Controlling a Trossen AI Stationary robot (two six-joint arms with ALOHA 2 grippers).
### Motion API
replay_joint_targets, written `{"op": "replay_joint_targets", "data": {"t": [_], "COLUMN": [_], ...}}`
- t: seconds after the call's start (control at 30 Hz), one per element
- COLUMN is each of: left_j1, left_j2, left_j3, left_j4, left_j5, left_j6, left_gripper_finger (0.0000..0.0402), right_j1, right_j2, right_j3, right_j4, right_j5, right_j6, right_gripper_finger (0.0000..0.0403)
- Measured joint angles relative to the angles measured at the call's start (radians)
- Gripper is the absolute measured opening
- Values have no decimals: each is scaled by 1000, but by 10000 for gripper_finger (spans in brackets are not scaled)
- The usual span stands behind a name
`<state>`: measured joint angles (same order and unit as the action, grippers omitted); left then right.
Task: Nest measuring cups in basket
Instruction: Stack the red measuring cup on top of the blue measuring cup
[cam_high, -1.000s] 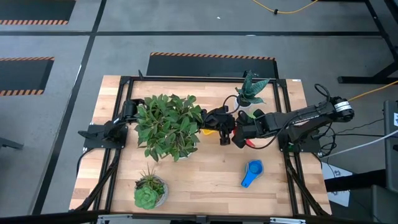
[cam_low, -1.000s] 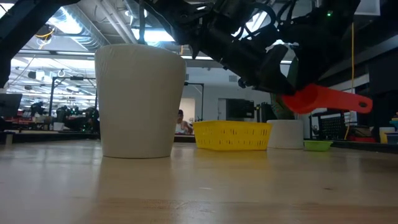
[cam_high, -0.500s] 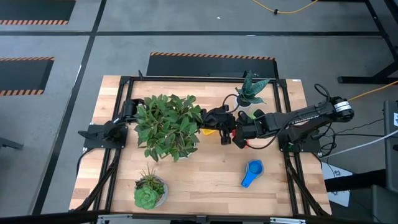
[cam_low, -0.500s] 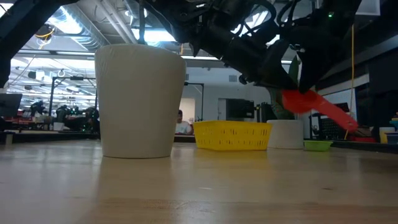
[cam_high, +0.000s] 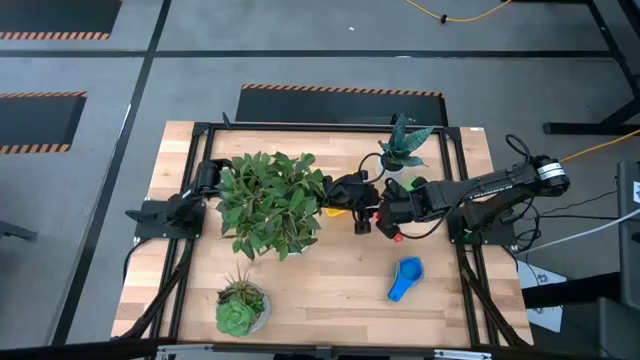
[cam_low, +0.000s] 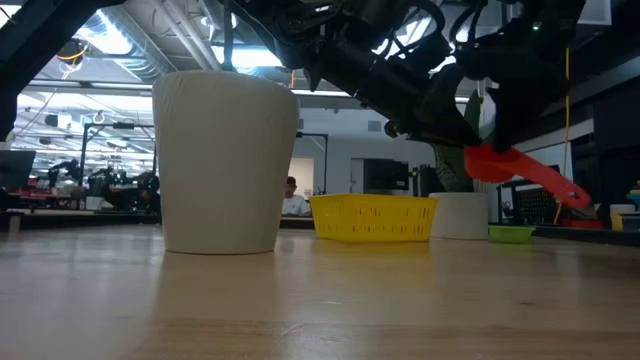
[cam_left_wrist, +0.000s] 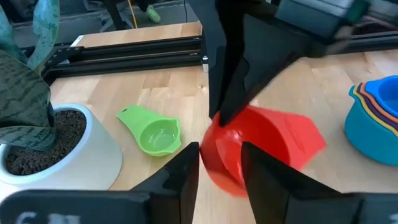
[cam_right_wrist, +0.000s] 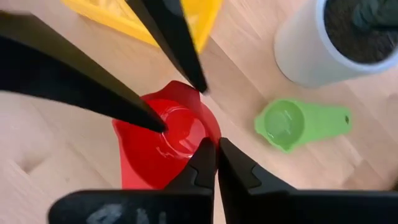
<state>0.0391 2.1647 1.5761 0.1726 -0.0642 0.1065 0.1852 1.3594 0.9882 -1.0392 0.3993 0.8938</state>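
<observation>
The orange-red measuring cup (cam_right_wrist: 168, 146) hangs in the air just right of the yellow basket (cam_high: 335, 210), which rests flat on the table. My right gripper (cam_right_wrist: 216, 144) is shut on the cup's rim. My left gripper (cam_left_wrist: 221, 149) reaches in from the left behind the leafy plant and is open. One left finger (cam_right_wrist: 152, 118) stands inside the bowl and the other (cam_right_wrist: 193, 74) outside its far wall; I cannot tell whether they touch it. A green cup (cam_left_wrist: 155, 130) lies on the table by the white pot. A stack of blue and other cups (cam_high: 405, 275) sits near the table's right front. My right gripper pinches the cup's rim (cam_right_wrist: 208, 134) between its two fingers, on the side away from the handle. The cup is lifted clear of the table and tilted. Its flat handle (cam_low: 550, 185) slopes down toward the table's right.
A large white pot (cam_low: 225, 160) with a leafy plant (cam_high: 268, 200) stands left of the basket. A second white pot (cam_right_wrist: 329, 43) with a striped plant (cam_high: 405, 145) stands at the far side. A succulent (cam_high: 240, 305) sits near the front left. Bare wood lies between it and the blue stack.
The cup has tipped in my right gripper's hold. Its handle was level a second ago and now slopes down toward the table's right. Both grippers have stayed close together beside the basket.
</observation>
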Motion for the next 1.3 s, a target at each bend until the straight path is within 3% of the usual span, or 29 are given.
{"op": "replay_joint_targets", "data": {"t": [0.3, 0.53, 0.83, 1.1, 1.3], "left_j1": [0, 0, 1, 1, 1], "left_j2": [0, 1, 1, 2, 2], "left_j3": [0, 0, 0, 0, 0], "left_j4": [0, 0, 0, 0, 0], "left_j5": [-1, -4, -4, -5, -5], "left_j6": [-1, 0, 0, 1, 1], "left_gripper_finger": [116, 117, 117, 117, 117], "right_j1": [2, 29, 265, 503, 592], "right_j2": [-71, -163, -178, -133, -41], "right_j3": [59, 85, 85, 82, 77], "right_j4": [-160, -205, -198, -189, -176], "right_j5": [-56, -218, -324, -261, -250], "right_j6": [93, 233, 634, 1071, 1232], "right_gripper_finger": [6, 7, 7, 8, 8]}}
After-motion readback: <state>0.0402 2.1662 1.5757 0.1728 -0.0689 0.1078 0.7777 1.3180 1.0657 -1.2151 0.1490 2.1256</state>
